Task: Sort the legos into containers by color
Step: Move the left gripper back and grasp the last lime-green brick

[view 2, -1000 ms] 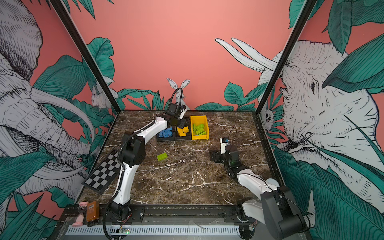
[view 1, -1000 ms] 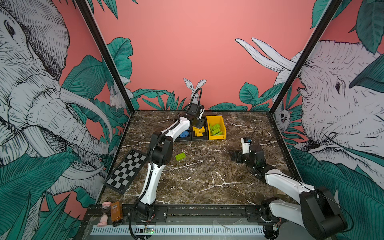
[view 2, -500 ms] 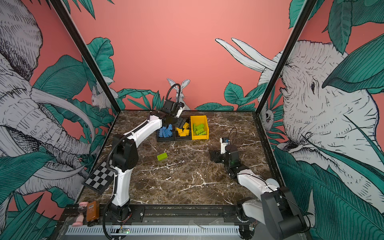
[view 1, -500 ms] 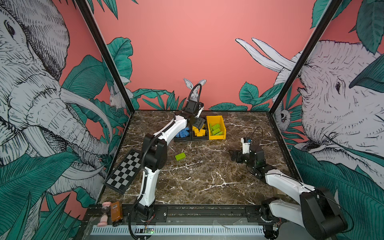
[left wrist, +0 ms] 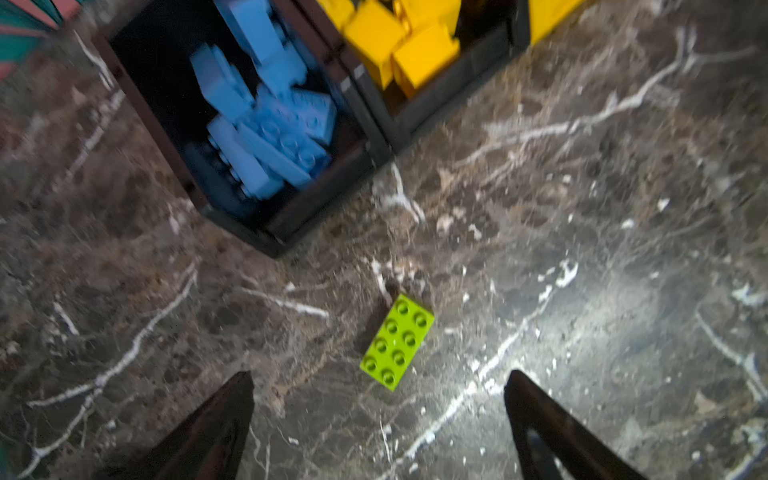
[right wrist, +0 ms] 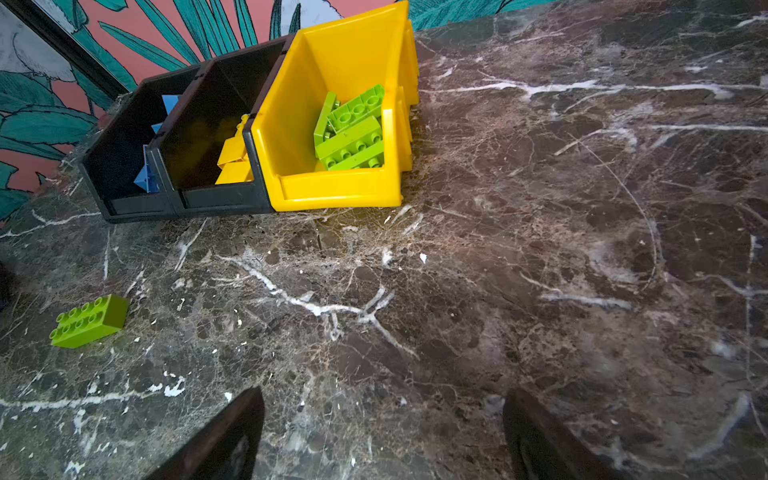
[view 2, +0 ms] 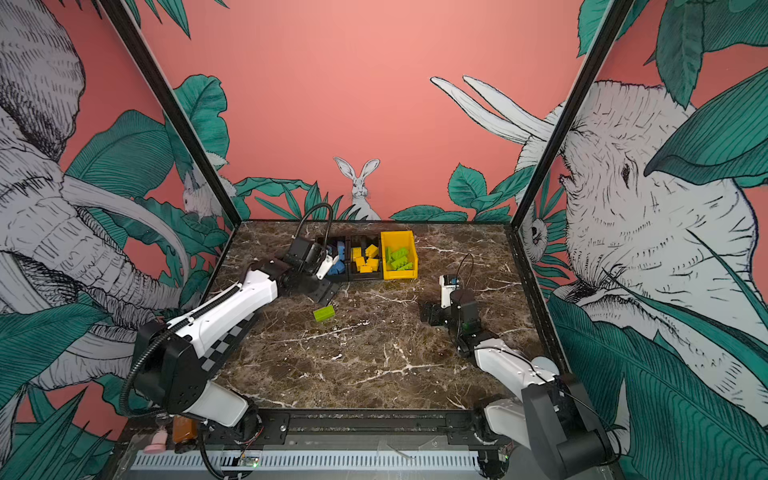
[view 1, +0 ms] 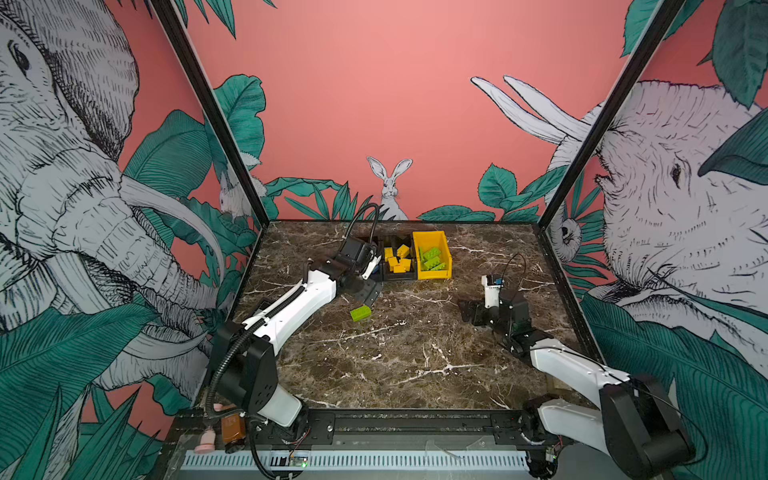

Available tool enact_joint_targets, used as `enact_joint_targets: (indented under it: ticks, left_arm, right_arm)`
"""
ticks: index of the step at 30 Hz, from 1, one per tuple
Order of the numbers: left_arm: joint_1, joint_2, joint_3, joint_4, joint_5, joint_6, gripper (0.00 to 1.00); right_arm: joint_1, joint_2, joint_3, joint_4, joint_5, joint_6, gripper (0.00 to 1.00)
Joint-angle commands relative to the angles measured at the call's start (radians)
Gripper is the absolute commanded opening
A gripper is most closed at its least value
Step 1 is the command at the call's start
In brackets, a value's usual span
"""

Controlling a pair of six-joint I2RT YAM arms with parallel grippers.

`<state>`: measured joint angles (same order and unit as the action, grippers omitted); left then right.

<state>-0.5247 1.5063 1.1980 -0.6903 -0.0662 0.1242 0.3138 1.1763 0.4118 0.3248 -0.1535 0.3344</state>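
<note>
Marble table (view 1: 415, 365) filled lower frame. 3 bins (right wrist: 224, 203) sat upper center w/ blue, yellow, green legos (right wrist: 353, 133). L gripper (view 1: 370, 280) hung wide open, empty, left of center; R gripper (right wrist: 381, 399) open, empty, right. Lone green brick (view 1: 360, 313) lay on table just below L gripper.

A lone green brick (view 1: 360, 313) is lying studs-up on the table (view 1: 415, 357); blue bricks (view 2: 338, 259), yellow bricks (view 2: 365, 261) and green bricks (view 2: 400, 258) are sitting in separate bins (view 2: 398, 274).
</note>
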Motion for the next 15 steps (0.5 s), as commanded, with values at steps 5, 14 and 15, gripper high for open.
enact_joint_targets:
  ticks: [5,14,15]
  left_arm:
    - [-0.001,-0.011,-0.084,0.016,0.042,-0.017,0.95]
    - [-0.001,0.119,-0.090,0.056,-0.004,-0.005,0.94]
    - [-0.001,0.127,-0.090,0.067,-0.003,-0.010,0.94]
  right_arm:
    - [-0.001,0.012,0.031,0.028,-0.005,0.006,0.89]
    - [-0.002,0.000,0.029,0.023,-0.005,0.007,0.89]
    - [-0.002,0.000,0.029,0.024,-0.005,0.007,0.89]
